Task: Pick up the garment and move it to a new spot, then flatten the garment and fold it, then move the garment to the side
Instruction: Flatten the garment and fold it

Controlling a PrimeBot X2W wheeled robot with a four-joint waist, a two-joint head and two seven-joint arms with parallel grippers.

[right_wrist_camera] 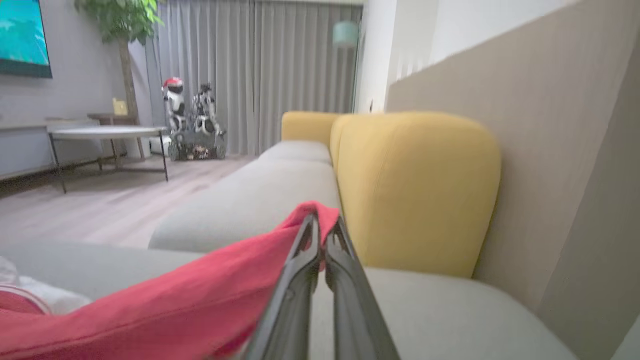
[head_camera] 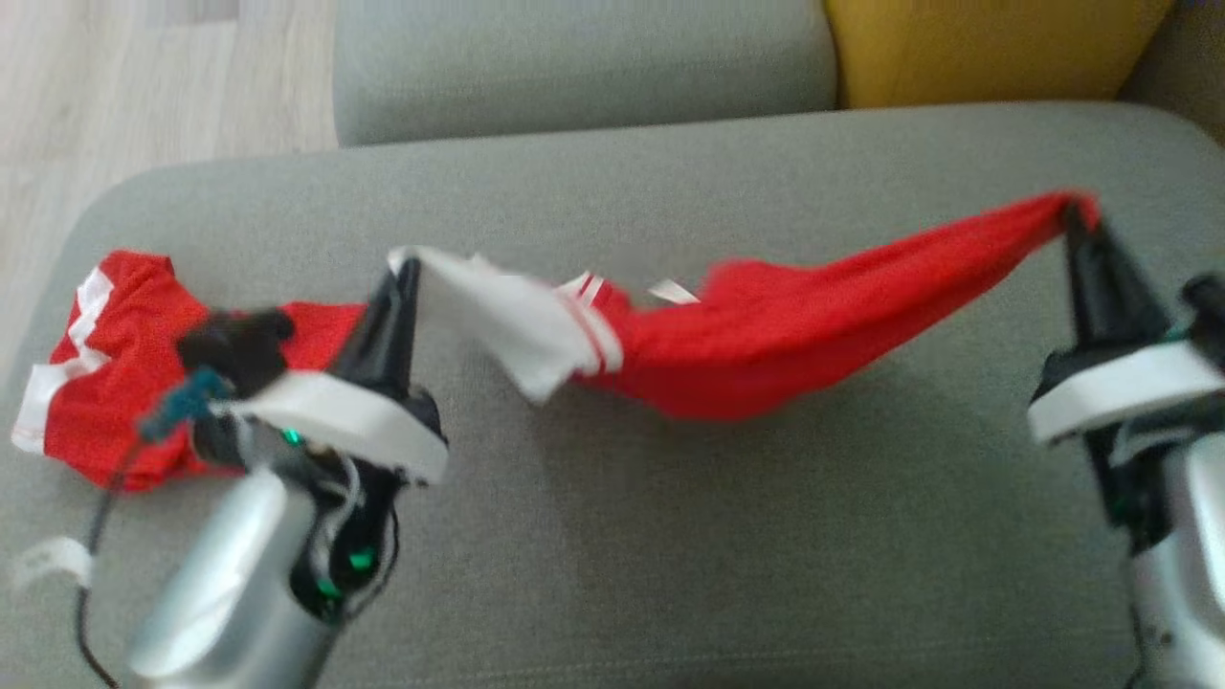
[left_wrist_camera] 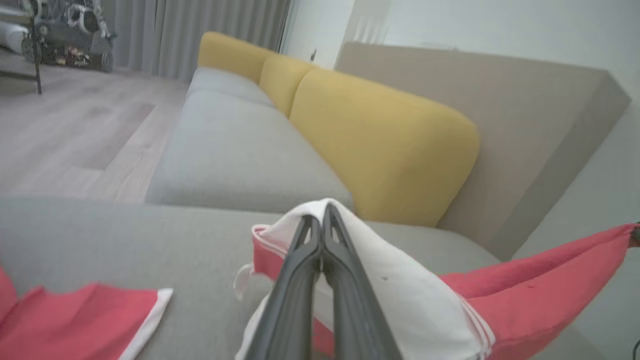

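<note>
Lit softly and evenly, fairly bright, source unclear. Shadowed faintly on the grey sofa seat [head_camera: 670,574] beneath the hanging red garment [head_camera: 766,335]. Smeared by motion across the head view, worst around the left gripper [head_camera: 410,270]. Soft in both wrist views, haziest toward the grey curtains [right_wrist_camera: 250,75] and along the bottom edge.

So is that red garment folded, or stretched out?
Stretched out, not folded. The red garment hangs sagging above the sofa, between the left gripper and right gripper, both shut on it.
</note>
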